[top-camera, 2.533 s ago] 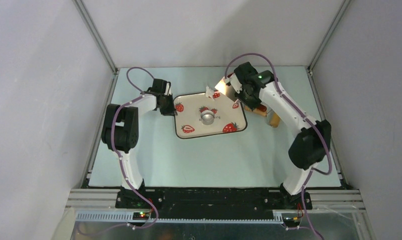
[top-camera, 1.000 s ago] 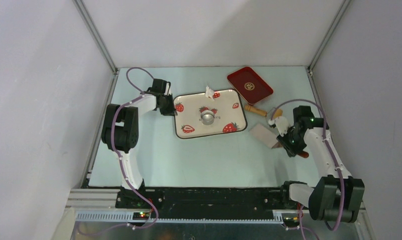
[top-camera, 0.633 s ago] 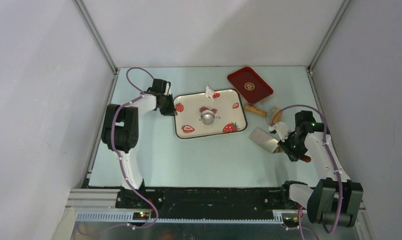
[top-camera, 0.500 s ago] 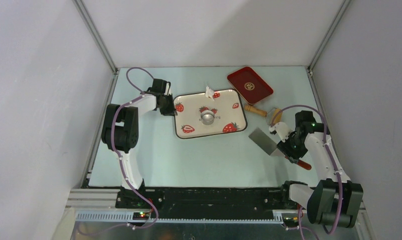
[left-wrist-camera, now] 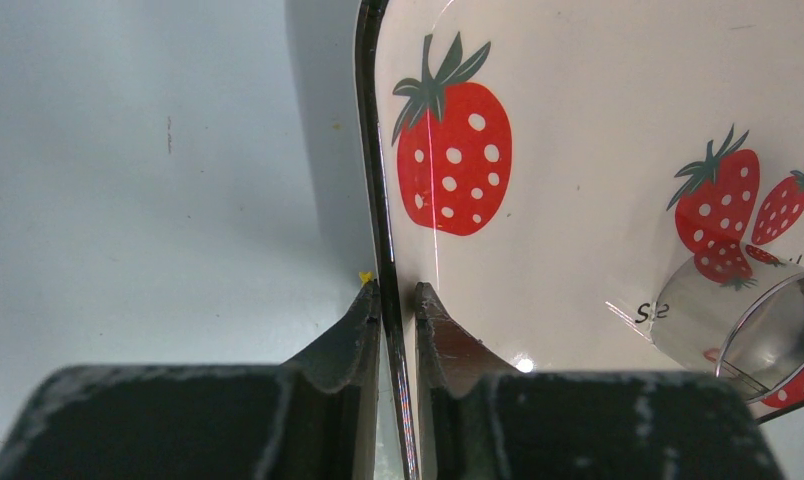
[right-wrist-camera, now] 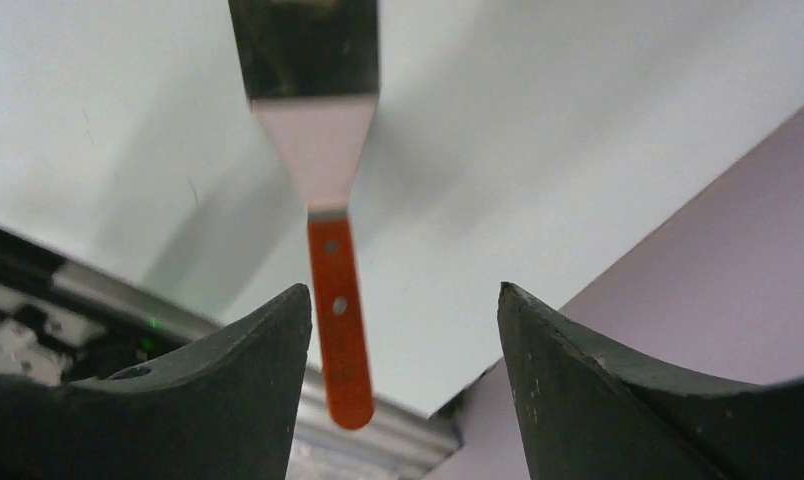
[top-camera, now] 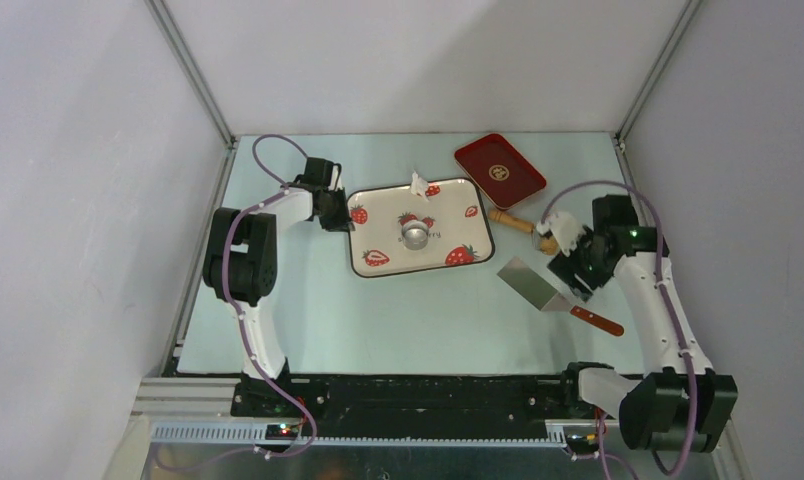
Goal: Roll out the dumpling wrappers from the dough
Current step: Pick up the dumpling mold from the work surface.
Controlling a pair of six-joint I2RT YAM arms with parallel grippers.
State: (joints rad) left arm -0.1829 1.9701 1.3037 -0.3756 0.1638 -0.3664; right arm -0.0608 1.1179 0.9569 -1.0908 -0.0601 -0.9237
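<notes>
Left arm stretched forward, left gripper (left-wrist-camera: 398, 300) pinched on the strawberry tray (left-wrist-camera: 369, 120) rim; right arm elbow-up, right gripper (right-wrist-camera: 403, 292) spread wide above the spatula (right-wrist-camera: 318, 150) lying on the table (top-camera: 398, 320).

- We see a cream tray (top-camera: 448, 225) printed with red strawberries that have white seeds and green leaves; its rim is dark.
- On it we see a silvery cup (top-camera: 415, 235) mirroring bits of the strawberry print.
- The dough (top-camera: 417, 183) looks plain white to us.
- We note a deep red tray (top-camera: 483, 158) with a round gold emblem.
- The spatula (top-camera: 558, 298) has a silvery blade and an orange-red handle.
- The rolling pin (top-camera: 511, 221) is light brown wood.
- The tabletop (top-camera: 378, 320) is pale mint green.
- We find the left gripper (left-wrist-camera: 396, 295) and the right gripper (right-wrist-camera: 403, 300) black.
</notes>
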